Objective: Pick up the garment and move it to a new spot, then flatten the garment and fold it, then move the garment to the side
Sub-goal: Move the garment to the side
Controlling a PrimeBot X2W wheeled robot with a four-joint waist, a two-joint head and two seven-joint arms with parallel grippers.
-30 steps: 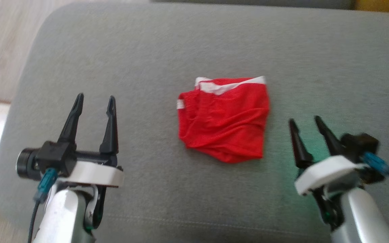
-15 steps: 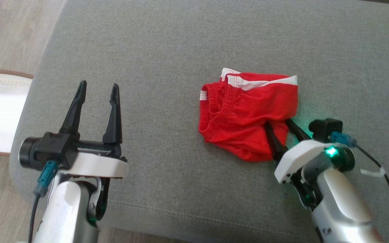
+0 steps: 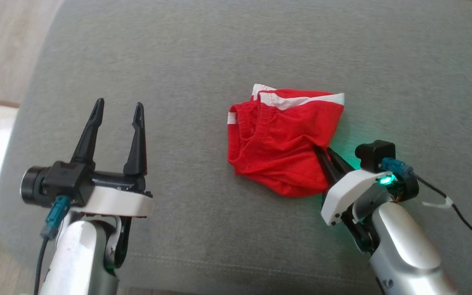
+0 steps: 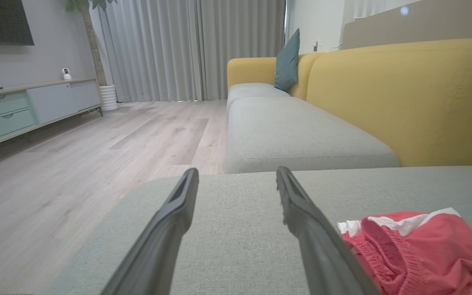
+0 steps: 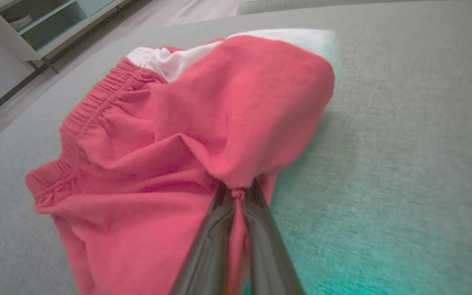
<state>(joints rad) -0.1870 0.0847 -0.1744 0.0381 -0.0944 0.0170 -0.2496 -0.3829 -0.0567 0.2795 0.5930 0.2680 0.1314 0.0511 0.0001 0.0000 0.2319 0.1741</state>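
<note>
Garment: the red garment [image 3: 279,143] is being held bunched on the grey sofa seat [image 3: 203,61], directly ahead of the right jaws and well off to the right of the left jaws.
Right jaws: they are being pressed together on a small fold at the garment's near edge. In the right wrist view a pinch of red cloth is being squeezed between the two dark fingers [image 5: 268,254], and the rest of the cloth is being puffed up beyond the tips.
Reason for the grip: an edge fold is judged to be being taken, not the middle, so that the cloth is being left free to hang open once raised.
White trim [image 3: 301,99]: it is being left on the far side of the garment from the right jaws, untouched.
Left jaws: they are being held apart and empty above the seat, with the fingers [image 3: 90,131] being pointed away from the robot. The garment's elastic band is being shown just beside the right-hand finger in the left wrist view.
Reason for the left pose: this arm is judged to be being parked clear of the carry path and ready for the flattening.
Contact with the seat: most of the cloth is being supported by the seat. Whether the pinched corner is being lifted clear cannot be told.
Step in hand: the pick-up is judged to be being started, and the moving, flattening and folding are not yet done.
Risk: only a thin fold is being gripped, so a slip is judged possible during a quick lift.
</note>
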